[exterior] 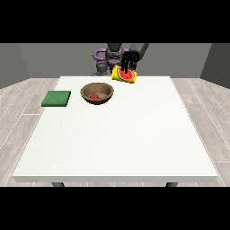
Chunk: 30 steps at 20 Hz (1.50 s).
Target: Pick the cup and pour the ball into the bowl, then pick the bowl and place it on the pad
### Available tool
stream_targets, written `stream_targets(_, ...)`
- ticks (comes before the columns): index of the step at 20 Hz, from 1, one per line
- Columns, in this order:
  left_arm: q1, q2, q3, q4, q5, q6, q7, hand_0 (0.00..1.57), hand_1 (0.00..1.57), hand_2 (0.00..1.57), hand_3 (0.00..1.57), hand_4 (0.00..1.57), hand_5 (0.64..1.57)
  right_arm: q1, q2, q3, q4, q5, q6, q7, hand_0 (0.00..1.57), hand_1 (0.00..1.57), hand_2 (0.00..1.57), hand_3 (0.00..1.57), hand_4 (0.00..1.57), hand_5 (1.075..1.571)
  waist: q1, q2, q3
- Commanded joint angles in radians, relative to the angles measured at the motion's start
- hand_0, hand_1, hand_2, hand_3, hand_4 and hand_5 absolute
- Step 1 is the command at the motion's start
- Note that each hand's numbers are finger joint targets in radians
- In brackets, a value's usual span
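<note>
The white worktop spreads out in front of the robot hand, which shows at the view's top, near the middle. Its black fingers curl round a yellow cup, held tipped on its side above the worktop's far edge. A brown bowl sits on the worktop below the robot hand, towards the view's left. A green pad lies farther left. A red ball rests inside the bowl.
</note>
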Motion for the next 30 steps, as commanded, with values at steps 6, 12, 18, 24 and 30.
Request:
stream_targets(6,0.305,0.070,0.282,-0.217,0.469,0.122,-0.481,1.55,1.55,1.57,1.57,1.31,1.549,0.012,0.029,0.026,-0.165,0.009,-0.027,-0.013,0.00,0.00,0.00,0.00,0.40,1.566,-0.003,0.147,-0.0040)
stream_targets(12,0.300,-0.095,0.445,-0.388,0.853,-0.133,-0.611,1.37,1.37,1.57,1.57,1.24,1.547,0.029,0.052,0.042,-0.184,0.026,-0.059,0.010,0.00,0.00,0.00,0.00,0.45,1.565,0.047,0.127,-0.0203)
stream_targets(18,0.332,-0.084,0.609,-0.479,1.190,-0.517,-0.791,0.41,0.41,0.00,0.00,0.26,1.569,0.039,0.096,0.068,-0.210,0.065,-0.111,0.004,0.00,0.00,0.00,0.00,0.53,1.564,0.138,0.219,-0.0069)
stream_targets(24,0.281,0.140,0.732,-0.380,1.326,-0.821,-0.862,0.00,0.00,0.00,0.00,0.00,1.553,0.002,0.168,0.205,-0.342,0.217,-0.217,0.018,0.00,0.00,0.00,0.00,0.49,1.568,0.125,0.370,0.0015)
stream_targets(30,0.209,0.343,0.763,-0.357,1.356,-0.939,-0.722,0.00,0.00,0.00,0.00,0.00,1.531,-0.005,0.166,0.133,-0.169,0.168,-0.189,-0.056,0.00,0.00,0.00,0.00,0.48,1.569,0.114,0.395,0.0048)
